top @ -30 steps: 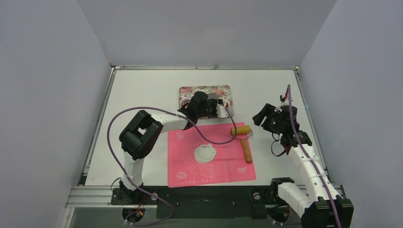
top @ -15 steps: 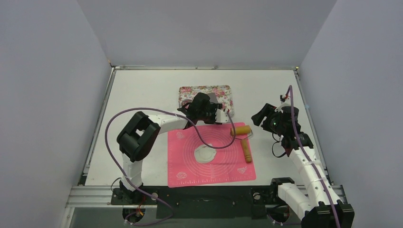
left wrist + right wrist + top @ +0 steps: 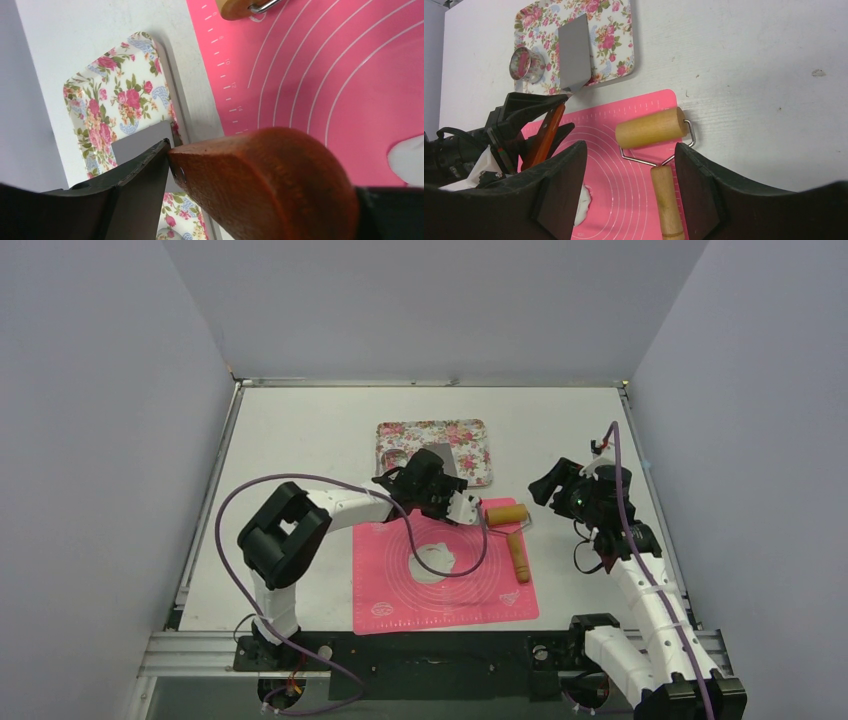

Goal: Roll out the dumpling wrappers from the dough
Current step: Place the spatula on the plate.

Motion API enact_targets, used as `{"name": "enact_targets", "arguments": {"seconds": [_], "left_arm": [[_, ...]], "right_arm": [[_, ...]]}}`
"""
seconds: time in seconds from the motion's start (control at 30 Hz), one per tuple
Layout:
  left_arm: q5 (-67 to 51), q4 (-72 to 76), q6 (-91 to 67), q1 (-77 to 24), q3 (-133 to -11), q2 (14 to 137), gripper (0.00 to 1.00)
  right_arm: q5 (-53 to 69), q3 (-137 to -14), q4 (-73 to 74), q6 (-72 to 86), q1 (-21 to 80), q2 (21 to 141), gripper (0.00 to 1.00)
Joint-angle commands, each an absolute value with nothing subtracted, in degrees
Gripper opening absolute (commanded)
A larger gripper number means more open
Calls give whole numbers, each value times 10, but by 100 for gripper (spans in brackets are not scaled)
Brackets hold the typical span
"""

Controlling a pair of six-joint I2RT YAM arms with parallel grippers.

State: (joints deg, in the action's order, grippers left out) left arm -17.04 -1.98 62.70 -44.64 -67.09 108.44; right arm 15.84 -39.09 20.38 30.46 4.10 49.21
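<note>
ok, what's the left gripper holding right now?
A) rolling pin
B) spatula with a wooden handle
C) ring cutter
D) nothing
B: the left gripper is shut on the wooden handle of the spatula, whose blade is over the floral tray. The rolling pin lies free at the edge of the pink mat, and the ring cutter sits on the tray.

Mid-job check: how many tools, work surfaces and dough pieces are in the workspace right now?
Tools: 3 (rolling pin, ring cutter, spatula in the left gripper)
Surfaces: 2 (pink mat, floral tray)
Dough: 1
Total: 6
</note>
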Motion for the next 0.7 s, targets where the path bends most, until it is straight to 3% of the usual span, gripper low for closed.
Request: {"name": "enact_targets", "arguments": {"seconds": [0.0, 0.23, 0.43, 0.67], "left_arm": [[-142, 45, 633, -446, -648, 1050, 49], [-115, 191, 770, -440, -596, 1012, 50], [-104, 179, 796, -427, -618, 1012, 50], [-109, 54, 756, -411, -633, 928, 51]], "right_arm": [[162, -407, 198, 301, 38, 484, 61], [169, -421, 204, 290, 37, 498, 61], [179, -420, 200, 295, 38, 501, 62], [194, -430, 187, 298, 52, 519, 66]]}}
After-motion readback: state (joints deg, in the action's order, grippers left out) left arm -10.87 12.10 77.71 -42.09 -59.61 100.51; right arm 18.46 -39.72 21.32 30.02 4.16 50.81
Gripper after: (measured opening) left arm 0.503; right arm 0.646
